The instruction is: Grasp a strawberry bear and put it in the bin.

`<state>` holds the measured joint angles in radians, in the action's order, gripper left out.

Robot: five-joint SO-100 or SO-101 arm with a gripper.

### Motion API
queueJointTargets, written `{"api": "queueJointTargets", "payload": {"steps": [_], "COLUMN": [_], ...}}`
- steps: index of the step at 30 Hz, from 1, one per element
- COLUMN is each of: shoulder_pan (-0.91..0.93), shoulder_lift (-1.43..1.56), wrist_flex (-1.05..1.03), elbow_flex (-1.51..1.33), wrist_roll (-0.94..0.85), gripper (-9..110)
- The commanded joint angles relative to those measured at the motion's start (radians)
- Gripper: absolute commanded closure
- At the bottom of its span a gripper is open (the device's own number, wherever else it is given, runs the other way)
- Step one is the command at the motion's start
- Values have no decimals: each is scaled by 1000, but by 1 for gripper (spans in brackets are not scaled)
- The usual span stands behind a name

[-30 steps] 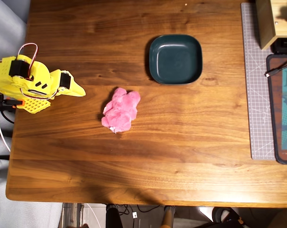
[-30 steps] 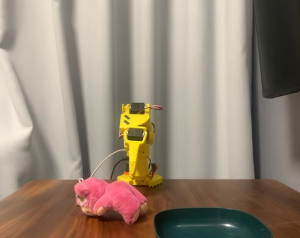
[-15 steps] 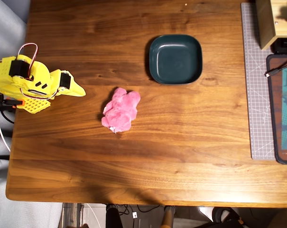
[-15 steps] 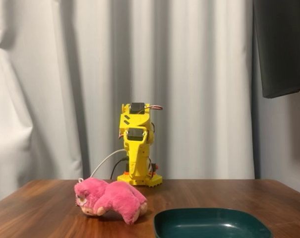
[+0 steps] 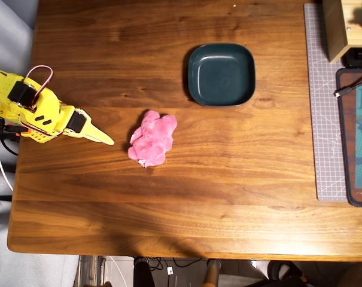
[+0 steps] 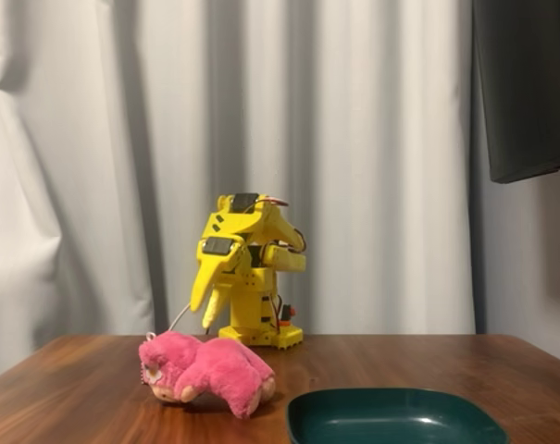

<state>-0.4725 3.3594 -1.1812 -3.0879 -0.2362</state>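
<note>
While apart: claw [image 5: 109, 142], strawberry bear [image 5: 152, 138].

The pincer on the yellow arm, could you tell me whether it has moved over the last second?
Yes. In the overhead view the pincer has swung down and right, closer to the strawberry bear, which lies unmoved below-left of the bin.

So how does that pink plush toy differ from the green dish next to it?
The pink plush toy is fluffy, lumpy and bright pink; the green dish is smooth, dark and hard-looking. The toy lies slumped on its side, while the dish sits flat and square with rounded corners. From overhead, the dish covers more table than the toy. Both rest on the wood, untouched by the yellow arm's gripper.
</note>
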Motion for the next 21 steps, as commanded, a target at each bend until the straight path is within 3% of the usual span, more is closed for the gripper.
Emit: {"api": "queueJointTargets", "payload": {"steps": [1, 9, 15, 21], "shoulder_pan": [46, 268, 264, 253], "shoulder_lift": [26, 18, -3, -296], "wrist_flex": [40, -15, 15, -20], "elbow_flex": [-2, 114, 311, 649], "wrist_roll": [-8, -117, -167, -155], "gripper": [101, 96, 91, 85]}}
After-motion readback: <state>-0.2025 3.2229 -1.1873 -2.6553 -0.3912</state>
